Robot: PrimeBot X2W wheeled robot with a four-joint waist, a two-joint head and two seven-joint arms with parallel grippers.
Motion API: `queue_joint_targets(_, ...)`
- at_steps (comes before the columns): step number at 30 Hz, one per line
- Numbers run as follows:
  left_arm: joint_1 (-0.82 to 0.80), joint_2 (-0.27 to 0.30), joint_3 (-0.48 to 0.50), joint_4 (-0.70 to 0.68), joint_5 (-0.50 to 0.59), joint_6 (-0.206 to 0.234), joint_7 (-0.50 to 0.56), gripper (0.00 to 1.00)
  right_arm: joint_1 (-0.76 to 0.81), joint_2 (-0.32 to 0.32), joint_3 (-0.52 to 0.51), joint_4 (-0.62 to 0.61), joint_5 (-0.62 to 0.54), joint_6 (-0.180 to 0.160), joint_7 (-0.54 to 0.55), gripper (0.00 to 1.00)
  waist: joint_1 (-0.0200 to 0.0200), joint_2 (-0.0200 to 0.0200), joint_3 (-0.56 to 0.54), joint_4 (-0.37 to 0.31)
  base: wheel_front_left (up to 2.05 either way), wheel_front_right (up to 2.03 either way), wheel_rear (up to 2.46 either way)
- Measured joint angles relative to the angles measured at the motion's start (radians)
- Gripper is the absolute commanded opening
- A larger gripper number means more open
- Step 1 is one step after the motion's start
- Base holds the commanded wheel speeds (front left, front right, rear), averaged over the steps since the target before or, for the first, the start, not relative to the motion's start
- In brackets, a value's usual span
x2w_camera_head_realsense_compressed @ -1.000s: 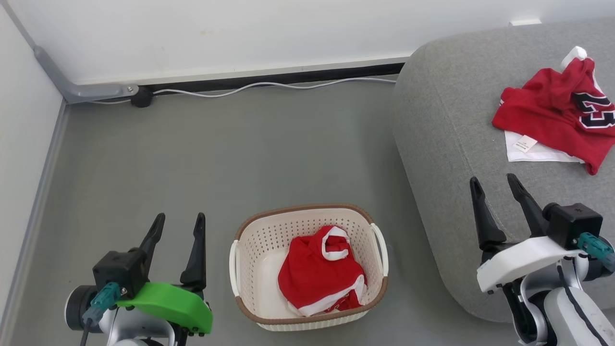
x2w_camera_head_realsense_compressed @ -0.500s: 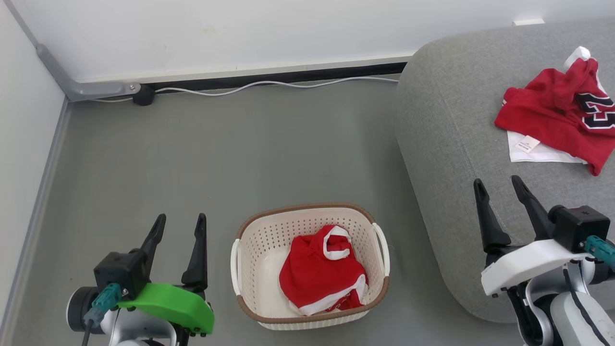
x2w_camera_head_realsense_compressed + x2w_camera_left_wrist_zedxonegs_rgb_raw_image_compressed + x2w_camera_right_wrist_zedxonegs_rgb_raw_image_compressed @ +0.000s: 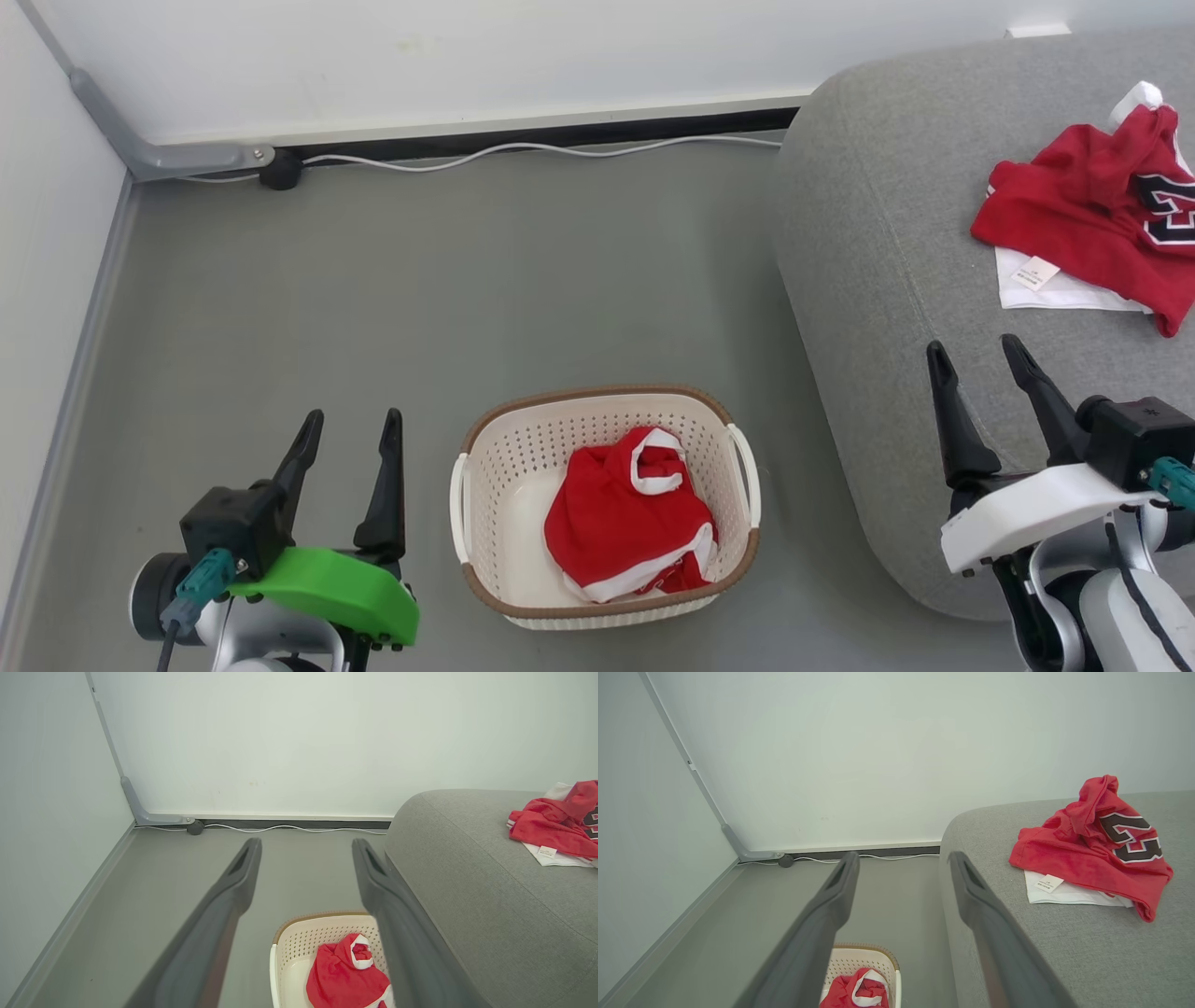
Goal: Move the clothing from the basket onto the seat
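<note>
Seeing the clothing (image 3: 621, 523) crumpled low in the basket (image 3: 523, 448), under its brown rim; another jersey (image 3: 1064, 215) lying on the seat (image 3: 868, 233), back from its rounded edge. Hovering the left gripper (image 3: 353, 417) over bare floor (image 3: 420, 280) and the right gripper (image 3: 971, 345) by the seat's near edge, both spread, gripping nothing.

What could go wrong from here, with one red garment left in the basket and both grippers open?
The red garment lies bunched low inside the basket, so the left gripper or right gripper might pinch the perforated wall and lift the basket too. Released near the rounded edge of the seat, it could slide to the floor. A careless drop might also drag the numbered jersey.
</note>
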Motion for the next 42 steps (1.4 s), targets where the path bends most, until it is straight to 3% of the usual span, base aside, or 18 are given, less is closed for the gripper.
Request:
queue_joint_targets(16,-0.033,-0.014,-0.057,-0.003,0.031,-0.007,0.01,1.0,-0.044,-0.006,-0.008,-0.109,-0.02,-0.002,0.027,1.0,0.0,0.0,0.135,-0.006,0.0,0.0,0.0)
queue_joint_targets(24,-0.112,-0.028,-0.098,0.061,0.044,-0.041,0.018,1.0,-0.135,-0.007,0.001,-0.153,-0.034,0.001,0.035,1.0,0.0001,0.0,0.241,-0.023,0.0,0.0,0.0)
queue_joint_targets(42,-0.374,-0.048,-0.172,0.234,0.105,-0.121,0.031,1.0,-0.402,-0.009,0.048,-0.15,-0.063,0.071,0.01,1.0,0.0002,0.0,0.495,-0.091,0.0,0.0,0.0)
